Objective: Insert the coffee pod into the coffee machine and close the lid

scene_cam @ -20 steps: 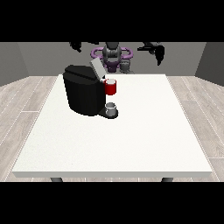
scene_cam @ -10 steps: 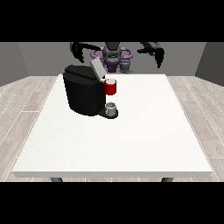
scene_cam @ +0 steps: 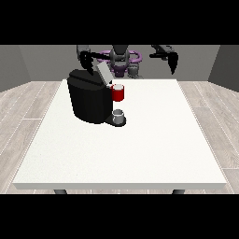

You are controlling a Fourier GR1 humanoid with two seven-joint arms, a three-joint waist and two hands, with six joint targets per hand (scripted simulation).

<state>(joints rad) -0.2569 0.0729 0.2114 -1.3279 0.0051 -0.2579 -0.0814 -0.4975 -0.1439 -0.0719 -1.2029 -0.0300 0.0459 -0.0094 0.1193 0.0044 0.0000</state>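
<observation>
A robot stands behind a large white worktop (scene_cam: 140, 154) with both arms raised near its shoulders. Towards the far left of the worktop sits a black coffee machine (scene_cam: 88, 100), squat and boxy, with its grey lid (scene_cam: 102, 73) tilted up and open at the top. At the machine's front, a red part with a pale top (scene_cam: 118, 92) shows in the brewing head; this appears to be the coffee pod, though whether it is fully seated cannot be told. Below it a small grey cup (scene_cam: 118, 115) stands on the machine's base. The pod is probably light, stiff and smooth-sided, best pinched by its rim or sides; the lid is likely a rigid hinged flap, best pressed down on its raised free edge. The hand at the view's left (scene_cam: 86, 58) hangs above and behind the machine, apart from the lid and holding nothing; whether its fingers are open or curled cannot be told. The hand at the view's right (scene_cam: 172, 61) hangs well away from the machine, fingers pointing down and relaxed, holding nothing
</observation>
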